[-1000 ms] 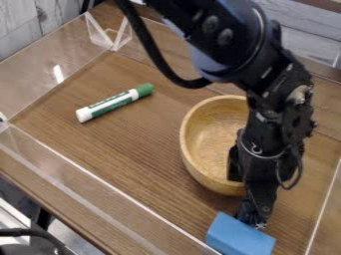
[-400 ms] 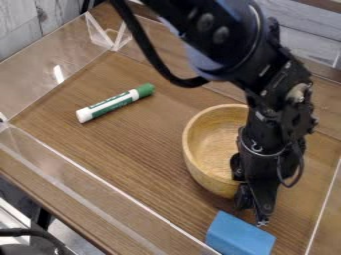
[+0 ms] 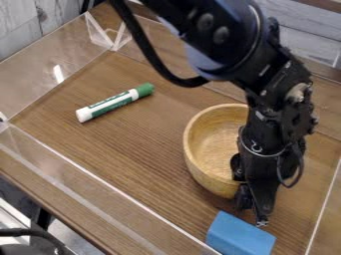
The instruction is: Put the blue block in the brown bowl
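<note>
The blue block [image 3: 238,237] lies flat on the wooden table near the front edge, just in front of the brown bowl [image 3: 213,146]. My gripper [image 3: 257,213] points straight down from the black arm. Its tips rest on the block's far end, right beside the bowl's front right wall. The fingers [image 3: 253,204] are slightly apart and do not pinch that end of the block. The block still sits on the table. The bowl holds nothing.
A green-and-white marker pen [image 3: 114,102] lies to the left of the bowl. Clear plastic walls [image 3: 54,70] ring the table. The arm [image 3: 273,110] leans over the bowl's right rim.
The fingers have kept about the same spread at the block's far end. The block has not moved, but the bowl has shifted a little toward the front.
</note>
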`<action>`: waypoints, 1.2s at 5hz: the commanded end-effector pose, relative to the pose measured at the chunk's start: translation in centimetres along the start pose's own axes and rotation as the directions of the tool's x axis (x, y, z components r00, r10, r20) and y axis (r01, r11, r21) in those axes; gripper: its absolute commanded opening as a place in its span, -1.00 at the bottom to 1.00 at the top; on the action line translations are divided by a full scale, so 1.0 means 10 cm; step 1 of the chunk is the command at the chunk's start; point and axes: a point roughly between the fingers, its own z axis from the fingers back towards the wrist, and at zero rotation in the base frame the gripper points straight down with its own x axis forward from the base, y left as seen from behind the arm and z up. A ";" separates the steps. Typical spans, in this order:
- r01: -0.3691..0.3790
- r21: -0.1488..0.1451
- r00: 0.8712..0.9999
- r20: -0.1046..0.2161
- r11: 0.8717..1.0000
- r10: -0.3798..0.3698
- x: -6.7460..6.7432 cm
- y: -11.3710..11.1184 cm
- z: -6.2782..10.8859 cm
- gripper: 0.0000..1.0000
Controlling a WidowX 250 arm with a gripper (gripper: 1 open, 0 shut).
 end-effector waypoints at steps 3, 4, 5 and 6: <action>0.018 -0.019 1.000 -0.021 1.000 -0.018 -0.07 -0.04 0.02 -1.00; 0.018 -0.019 1.000 -0.022 1.000 -0.018 -0.08 -0.04 0.05 -1.00; 0.019 -0.019 1.000 -0.025 1.000 -0.020 -0.08 -0.05 0.07 -1.00; 0.021 -0.018 0.999 -0.026 1.000 -0.021 -0.09 -0.04 0.09 -1.00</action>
